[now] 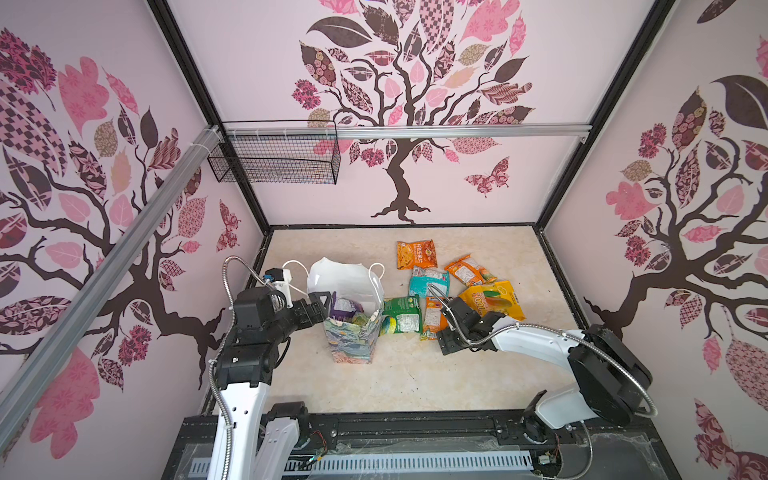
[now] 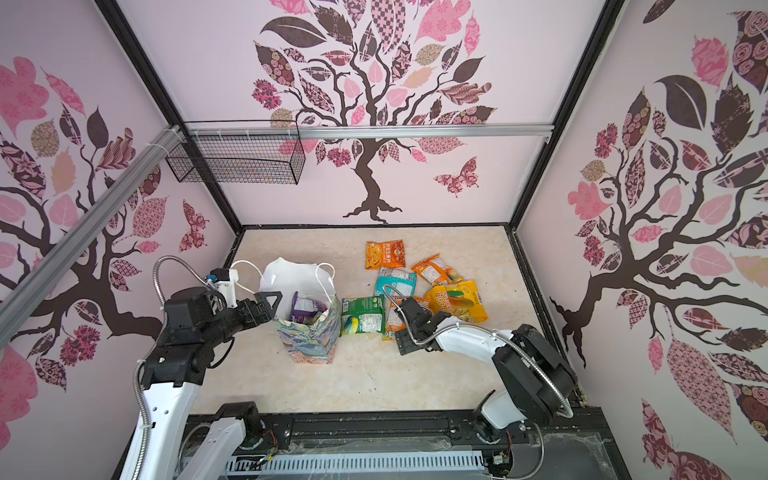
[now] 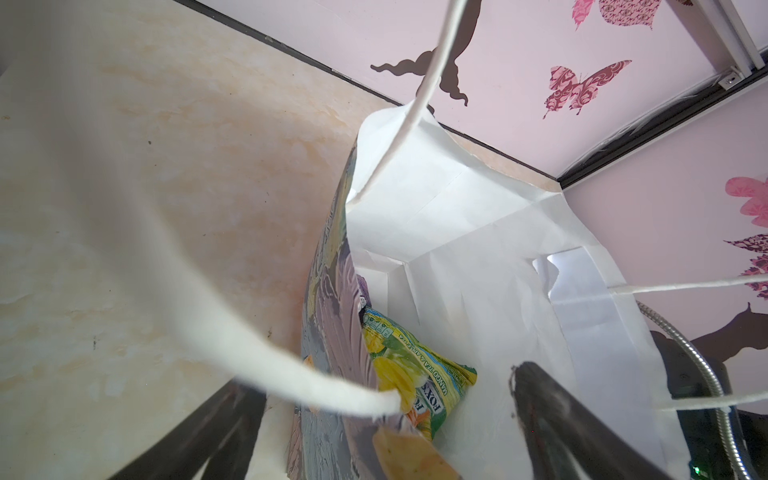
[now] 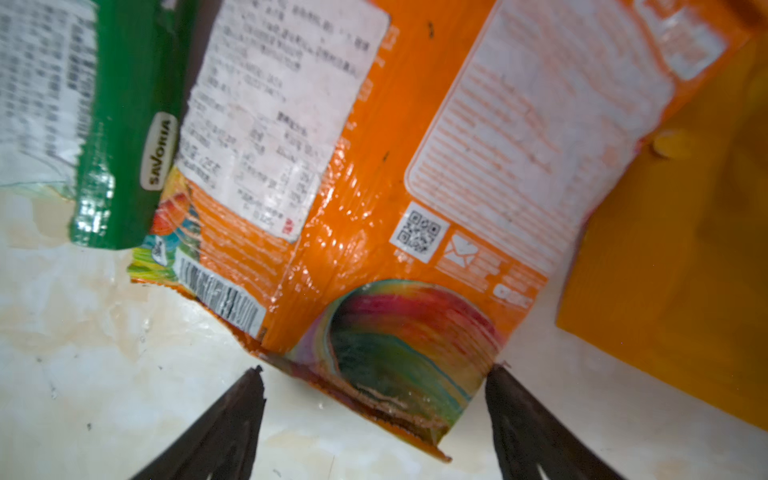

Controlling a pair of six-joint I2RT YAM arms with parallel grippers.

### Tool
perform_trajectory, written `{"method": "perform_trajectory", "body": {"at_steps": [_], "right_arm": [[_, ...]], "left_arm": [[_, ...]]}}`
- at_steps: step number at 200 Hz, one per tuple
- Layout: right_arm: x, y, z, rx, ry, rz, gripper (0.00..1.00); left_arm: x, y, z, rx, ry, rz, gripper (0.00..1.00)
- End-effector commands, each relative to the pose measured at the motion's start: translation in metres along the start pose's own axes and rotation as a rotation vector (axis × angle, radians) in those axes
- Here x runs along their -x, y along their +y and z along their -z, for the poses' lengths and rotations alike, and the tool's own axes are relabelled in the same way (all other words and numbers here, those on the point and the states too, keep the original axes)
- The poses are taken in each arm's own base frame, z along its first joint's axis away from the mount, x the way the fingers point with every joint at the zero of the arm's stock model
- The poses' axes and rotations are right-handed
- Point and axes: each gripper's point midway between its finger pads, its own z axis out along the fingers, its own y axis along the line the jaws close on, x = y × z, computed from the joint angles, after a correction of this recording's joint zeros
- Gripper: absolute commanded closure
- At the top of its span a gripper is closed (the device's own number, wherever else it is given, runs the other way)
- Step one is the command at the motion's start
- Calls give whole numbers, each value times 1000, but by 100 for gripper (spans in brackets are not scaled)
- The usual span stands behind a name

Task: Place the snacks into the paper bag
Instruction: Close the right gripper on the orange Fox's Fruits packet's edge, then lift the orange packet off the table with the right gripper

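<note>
Pink tree-print walls box in a pale marbled surface [image 1: 415, 374], where the paper bag [image 1: 353, 336] stands upright toward the left edge, mouth gaping. Over its rim the left end effector [image 1: 325, 306] spreads wide, one jaw inside and one outside, gripping nothing, probably to prop the mouth open. A purple packet [image 1: 347, 306] and a yellow-green packet [image 3: 415, 365] already lie inside. Other snacks [image 1: 428, 280] cluster nearer the right edge. There the right end effector [image 4: 376, 370] hangs wide open, jaws flanking the end of an orange packet [image 4: 374, 208], apparently lined up to pinch it.
</note>
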Motion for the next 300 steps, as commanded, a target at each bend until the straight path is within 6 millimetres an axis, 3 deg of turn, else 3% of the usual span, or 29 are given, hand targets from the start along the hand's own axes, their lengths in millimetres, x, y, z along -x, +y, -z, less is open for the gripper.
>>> {"method": "perform_trajectory", "body": {"at_steps": [1, 24, 60, 97, 142, 189, 300], "right_arm": [[8, 2, -2, -8, 9, -6, 17], [8, 2, -6, -14, 12, -15, 22], [10, 5, -7, -4, 8, -23, 38], [11, 4, -3, 0, 1, -30, 72], [17, 7, 13, 30, -41, -44, 100], [27, 11, 40, 80, -101, -61, 100], [63, 26, 127, 269, -336, -121, 100]], "left_arm": [[-5, 3, -2, 5, 3, -14, 4], [-5, 3, -2, 8, 2, -13, 4], [-5, 3, -2, 6, 4, -14, 3], [-5, 3, -2, 6, 4, -14, 3], [-4, 2, -2, 6, 1, -15, 3], [-4, 2, -1, 8, -2, -17, 3], [-1, 2, 7, 18, -40, -22, 2]]}}
